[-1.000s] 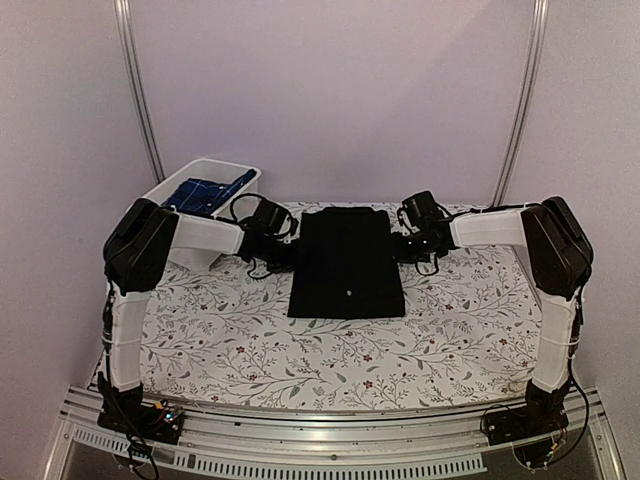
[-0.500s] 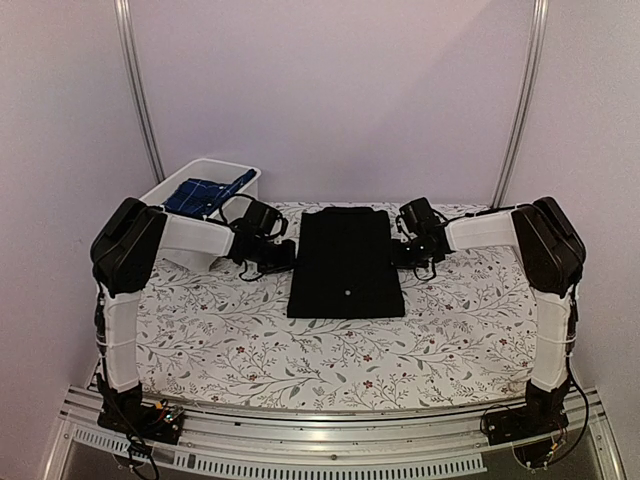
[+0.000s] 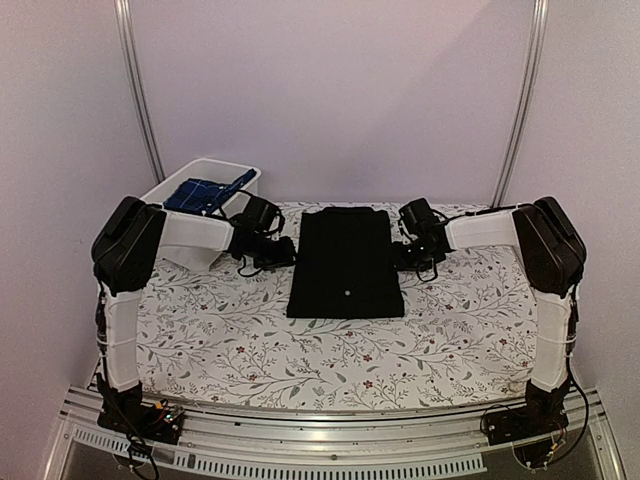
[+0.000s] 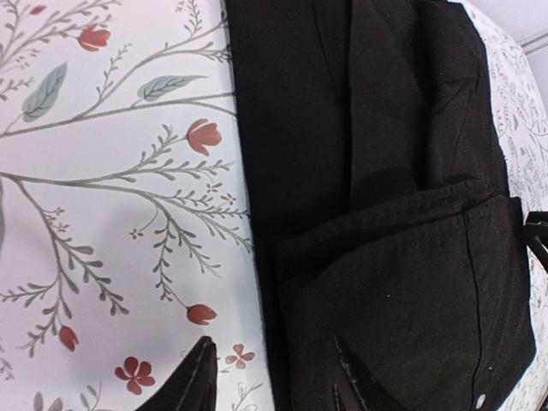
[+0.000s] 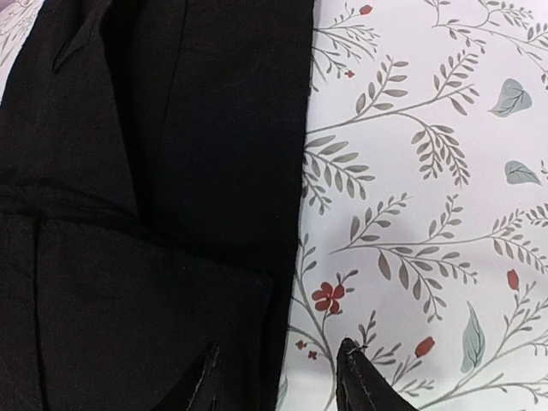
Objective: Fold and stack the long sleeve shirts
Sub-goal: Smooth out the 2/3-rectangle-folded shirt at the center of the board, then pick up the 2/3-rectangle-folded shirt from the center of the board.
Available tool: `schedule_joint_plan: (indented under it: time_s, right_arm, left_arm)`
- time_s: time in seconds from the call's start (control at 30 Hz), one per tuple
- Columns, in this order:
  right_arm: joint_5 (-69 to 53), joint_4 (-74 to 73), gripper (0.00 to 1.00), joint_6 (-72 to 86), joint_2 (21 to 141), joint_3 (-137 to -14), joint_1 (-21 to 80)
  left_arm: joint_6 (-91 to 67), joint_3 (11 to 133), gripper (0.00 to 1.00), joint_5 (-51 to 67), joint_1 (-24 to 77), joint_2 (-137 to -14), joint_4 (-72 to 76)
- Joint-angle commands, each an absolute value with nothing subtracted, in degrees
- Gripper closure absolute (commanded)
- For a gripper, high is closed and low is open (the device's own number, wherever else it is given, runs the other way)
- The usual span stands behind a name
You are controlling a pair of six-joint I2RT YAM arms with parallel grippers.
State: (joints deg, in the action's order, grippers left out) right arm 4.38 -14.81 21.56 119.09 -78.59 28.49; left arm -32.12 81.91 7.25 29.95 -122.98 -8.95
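Note:
The black shirt lies folded in a neat rectangle on the floral tablecloth, one pale button showing near its front edge. The blue plaid shirt lies in the white tub. My left gripper is low at the black shirt's left edge. In the left wrist view it is open, one finger over the cloth and one over the table. My right gripper is at the shirt's right edge. In the right wrist view it is open and straddles that edge of the shirt.
The white tub stands at the back left corner, just behind the left arm. The floral tablecloth covers the table. Metal posts rise at the back left and back right. A metal rail runs along the near edge.
The left arm has pulled its elbow to the left and its gripper has shifted slightly to the left. The right gripper has lowered a little. The black shirt has not moved.

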Motion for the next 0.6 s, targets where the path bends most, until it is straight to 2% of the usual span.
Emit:
schedule_joint_plan:
  time_s: [0.0, 0.13, 0.3, 0.4, 0.57]
  right_arm:
    - [5.52, -18.77, 0.56, 20.98, 112.17, -79.97, 30.74]
    - [3.85, -20.26, 0.59, 22.54, 110.57, -78.51, 35.33]
    - [-0.35, -17.28, 0.7, 25.92, 108.1, -71.12, 38.71]
    - [-2.01, -15.11, 0.77, 28.16, 106.53, -66.23, 39.14]
    - [-1.85, -13.37, 0.79, 30.47, 103.93, -59.34, 39.11]
  left_arm:
    - [-30.52, 82.07, 0.56, 5.21, 30.07, -116.5, -11.68]
    - [-32.07, 77.33, 0.6, 8.97, 32.28, -112.45, -10.96]
    - [-37.19, 63.99, 0.7, 19.34, 33.48, -105.66, 0.99]
    - [-38.43, 60.49, 0.73, 22.68, 34.89, -105.83, 4.72]
    - [-41.31, 55.7, 0.78, 23.57, 36.79, -108.49, 8.23]
